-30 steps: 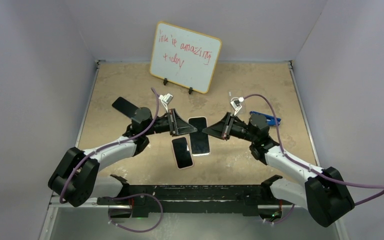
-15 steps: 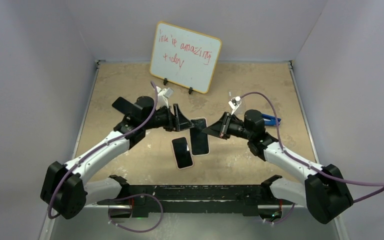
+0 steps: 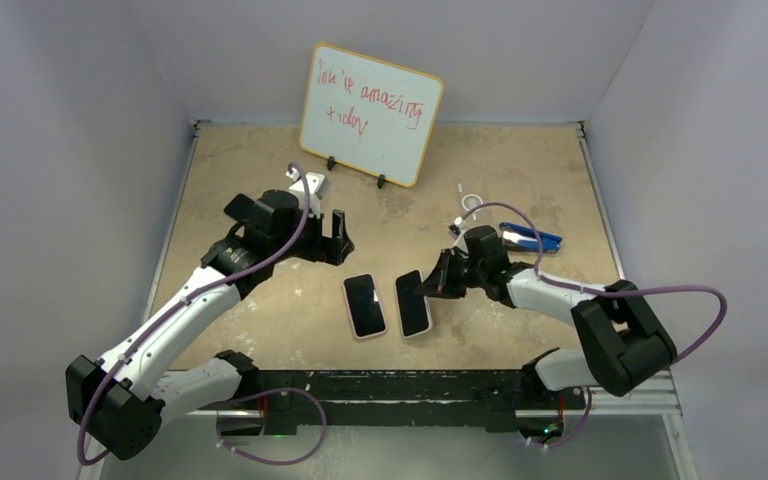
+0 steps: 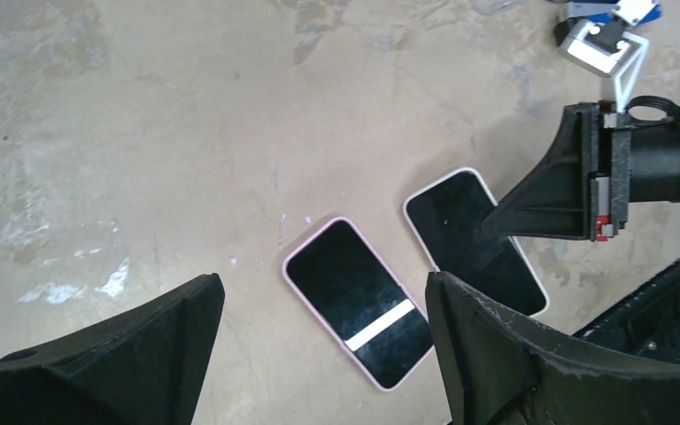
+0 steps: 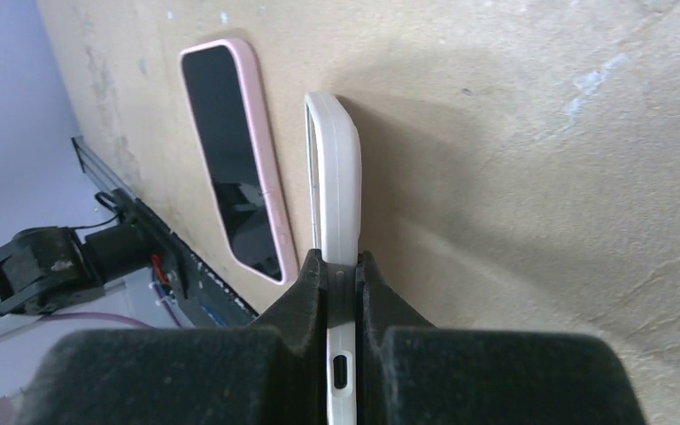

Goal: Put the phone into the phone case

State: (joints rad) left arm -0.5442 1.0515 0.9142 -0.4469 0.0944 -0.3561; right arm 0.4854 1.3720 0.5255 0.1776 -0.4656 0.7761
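A dark-faced phone in a white phone case (image 3: 412,303) sits low over the table, tilted, its far end down near the surface. My right gripper (image 3: 430,284) is shut on its long side, with the white edge pinched between the fingers (image 5: 341,266). Just left of it, flat on the table, lies a second phone with a pink rim (image 3: 365,305), which also shows in the left wrist view (image 4: 359,301). My left gripper (image 3: 337,233) hangs open above and behind the pink-rimmed phone, holding nothing, with its jaws wide apart (image 4: 323,285).
A small whiteboard (image 3: 371,113) with red writing stands at the back. A blue object (image 3: 532,238) lies behind the right arm. A flat black item (image 3: 244,209) lies at the left, partly covered by the left arm. The black rail (image 3: 380,385) runs along the near edge.
My left gripper opened, let go of the white-cased phone and drew back to the left. My right gripper carried that phone nearer and lower, beside the pink-rimmed one.
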